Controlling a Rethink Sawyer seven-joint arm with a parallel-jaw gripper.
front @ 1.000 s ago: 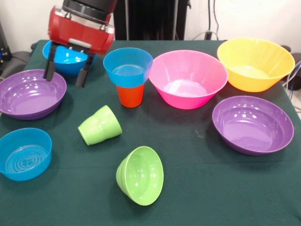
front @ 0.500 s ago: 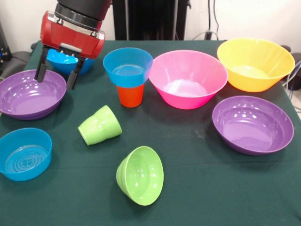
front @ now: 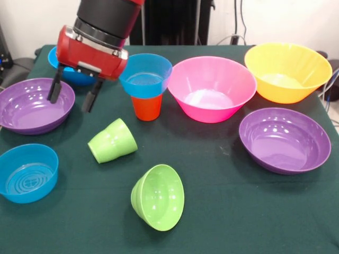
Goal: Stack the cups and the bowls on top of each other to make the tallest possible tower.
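An orange cup [front: 147,108] stands upright with a blue bowl [front: 144,75] sitting on its rim; this is the tower. My gripper [front: 73,96] hangs open just left of it, its fingers straddling the right rim of the left purple bowl [front: 24,112], holding nothing. A lime green cup [front: 112,141] lies on its side in the middle. A small lime green bowl [front: 158,197] rests tilted near the front. Behind the gripper, a second blue bowl [front: 61,66] is partly hidden.
A large pink bowl [front: 212,89] stands right of the tower, with a yellow-orange bowl [front: 287,72] at the far right. Another purple bowl [front: 280,141] lies in front of it. A third blue bowl [front: 26,173] sits at the front left.
The gripper swung left over the purple bowl, then came back right and a little lower. It stayed open. No cup or bowl moved.
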